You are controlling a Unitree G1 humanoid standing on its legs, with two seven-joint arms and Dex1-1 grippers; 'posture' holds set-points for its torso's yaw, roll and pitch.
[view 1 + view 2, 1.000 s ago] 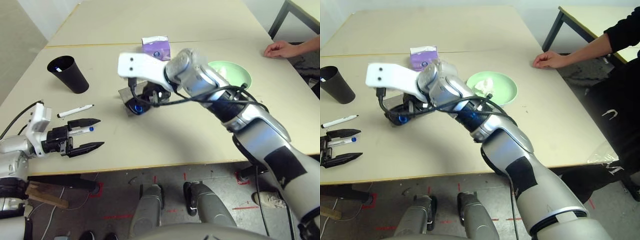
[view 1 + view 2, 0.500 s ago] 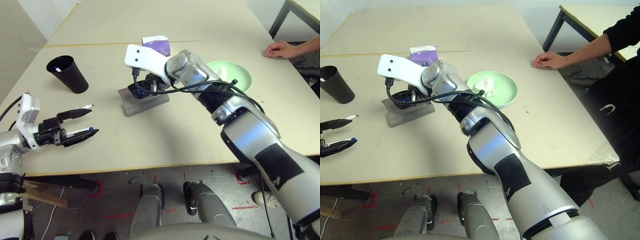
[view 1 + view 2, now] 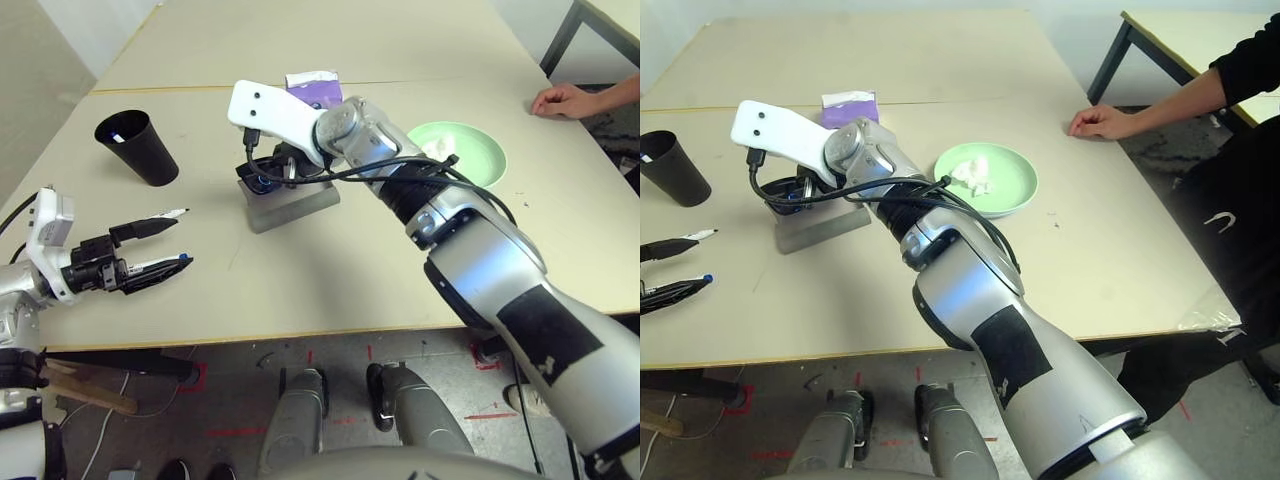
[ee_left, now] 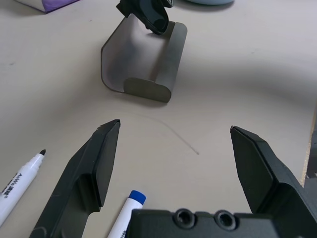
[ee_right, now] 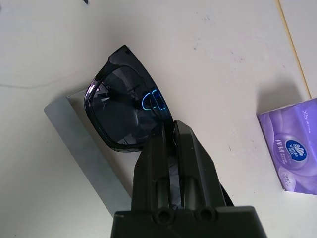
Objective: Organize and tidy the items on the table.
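My right gripper [image 5: 171, 130] is shut on the black sunglasses [image 5: 125, 110] and holds them just above the far end of the grey glasses case [image 3: 292, 206], which lies open on the table [image 3: 330, 270]. Near the table's front left edge my left gripper [image 4: 173, 128] stands open. The blue-capped marker [image 4: 127, 213] lies between its fingers, and the black-tipped marker [image 4: 20, 181] lies just outside one finger. A crumpled white tissue [image 3: 441, 150] rests in the light-green plate [image 3: 478, 160] on the right.
A black cup [image 3: 136, 148] stands at the far left. A purple tissue box [image 3: 314, 91] sits behind the case. A person's hand [image 3: 563, 98] rests on the table's far right edge. A seam [image 3: 160, 89] crosses the tabletop at the box.
My right gripper has carried the sunglasses away from me and to the left, uncovering the case and ending over its far end. My left gripper has drawn back a little towards the left.
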